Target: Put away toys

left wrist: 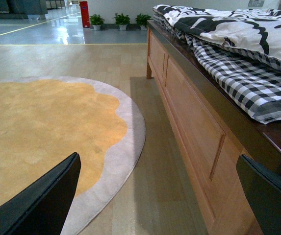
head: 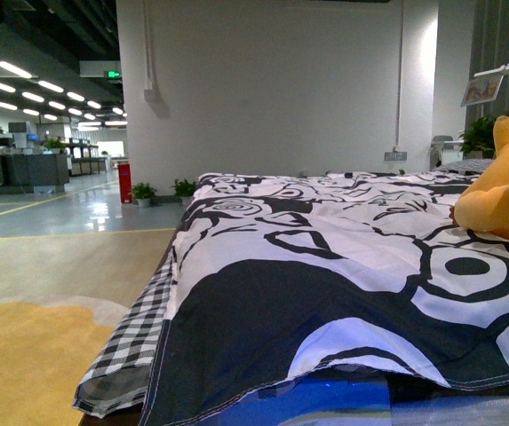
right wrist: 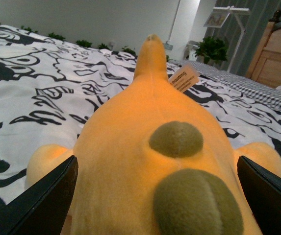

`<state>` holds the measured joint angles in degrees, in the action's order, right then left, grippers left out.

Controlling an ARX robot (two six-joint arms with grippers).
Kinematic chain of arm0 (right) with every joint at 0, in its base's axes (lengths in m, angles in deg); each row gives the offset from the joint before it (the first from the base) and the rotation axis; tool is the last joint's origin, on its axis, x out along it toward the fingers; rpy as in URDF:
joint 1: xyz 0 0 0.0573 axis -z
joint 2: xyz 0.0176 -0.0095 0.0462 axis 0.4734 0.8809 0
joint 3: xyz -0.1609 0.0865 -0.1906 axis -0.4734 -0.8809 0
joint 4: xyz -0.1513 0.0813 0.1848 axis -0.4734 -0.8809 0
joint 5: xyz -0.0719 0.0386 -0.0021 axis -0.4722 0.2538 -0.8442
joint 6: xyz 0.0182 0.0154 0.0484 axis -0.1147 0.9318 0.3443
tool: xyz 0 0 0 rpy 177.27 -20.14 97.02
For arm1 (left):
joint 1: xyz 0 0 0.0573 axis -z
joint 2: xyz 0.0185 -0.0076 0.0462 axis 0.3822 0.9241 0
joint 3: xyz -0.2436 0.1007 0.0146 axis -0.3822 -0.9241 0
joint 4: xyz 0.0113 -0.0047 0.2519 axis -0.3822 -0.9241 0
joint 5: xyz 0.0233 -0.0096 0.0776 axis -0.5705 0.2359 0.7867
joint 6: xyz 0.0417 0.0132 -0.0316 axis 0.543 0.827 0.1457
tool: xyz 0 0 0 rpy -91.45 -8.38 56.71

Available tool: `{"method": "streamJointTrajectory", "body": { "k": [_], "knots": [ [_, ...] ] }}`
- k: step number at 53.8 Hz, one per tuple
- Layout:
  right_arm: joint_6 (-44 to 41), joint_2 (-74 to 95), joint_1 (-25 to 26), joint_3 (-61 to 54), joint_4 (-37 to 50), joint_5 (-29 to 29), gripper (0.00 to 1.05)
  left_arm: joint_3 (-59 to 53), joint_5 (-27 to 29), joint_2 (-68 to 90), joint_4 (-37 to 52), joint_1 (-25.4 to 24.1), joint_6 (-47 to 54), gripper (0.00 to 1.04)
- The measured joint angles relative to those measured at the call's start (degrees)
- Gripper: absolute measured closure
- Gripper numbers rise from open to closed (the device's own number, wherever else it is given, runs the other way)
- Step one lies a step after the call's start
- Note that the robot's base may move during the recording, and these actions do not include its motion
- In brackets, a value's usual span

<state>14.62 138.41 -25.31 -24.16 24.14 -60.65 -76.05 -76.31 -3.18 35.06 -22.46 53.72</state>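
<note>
Black-and-white quilt (head: 325,240) under orange plush toy (right wrist: 130,147), white tag (right wrist: 183,78) print unreadable

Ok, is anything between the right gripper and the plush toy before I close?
Nothing visible. The right gripper is open with a finger on either side of the orange plush toy, which lies on the black-and-white duvet. Only the toy's own paper tag sticks out, further along its body.

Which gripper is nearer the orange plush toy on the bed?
Right. The right gripper is open right at the plush toy, fingers flanking it; the left gripper hangs open over the floor beside the bed frame, away from it.
</note>
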Motion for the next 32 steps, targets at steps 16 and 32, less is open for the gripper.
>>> {"method": "streamJointTrajectory", "body": {
  "k": [16, 32],
  "knots": [
    [-0.7, -1.2, -1.5, -2.3, 0.4, 0.9, 0.18, 0.0, 0.0, 0.0, 0.0, 0.0, 0.0, 0.06],
    [-3.4, -1.9, -2.5, -3.5, 2.5, 1.2, 0.70, 0.0, 0.0, 0.0, 0.0, 0.0, 0.0, 0.06]
  ]
}}
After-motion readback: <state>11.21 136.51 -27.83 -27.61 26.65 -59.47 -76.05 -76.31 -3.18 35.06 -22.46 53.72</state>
